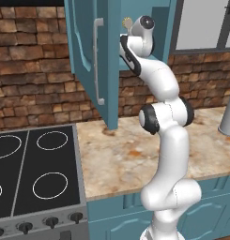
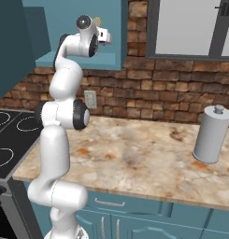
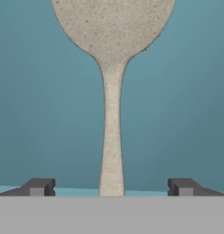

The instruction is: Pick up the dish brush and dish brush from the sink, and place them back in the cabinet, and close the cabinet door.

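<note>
A beige speckled dish brush [image 3: 112, 55] with a round head and a thin handle stretches away from my gripper [image 3: 111, 187] against the light blue inside of the cabinet [image 3: 186, 91]. The handle runs down between the two dark fingertips [image 3: 38, 186], which stand wide apart and clear of it, so the gripper is open. From the base, the brush's round head [image 1: 127, 22] peeks out beside the raised hand inside the cabinet [image 2: 111, 28]. The cabinet door [image 1: 83, 56] stands open to the left, its silver bar handle [image 1: 98, 61] facing me. The sink is out of view.
A black stovetop [image 1: 32, 164] with white rings lies to the left of the speckled counter [image 1: 126, 154]. A grey cylindrical canister [image 2: 211, 135] stands at the counter's right. A window [image 2: 190, 23] is set in the brick wall beside the cabinet.
</note>
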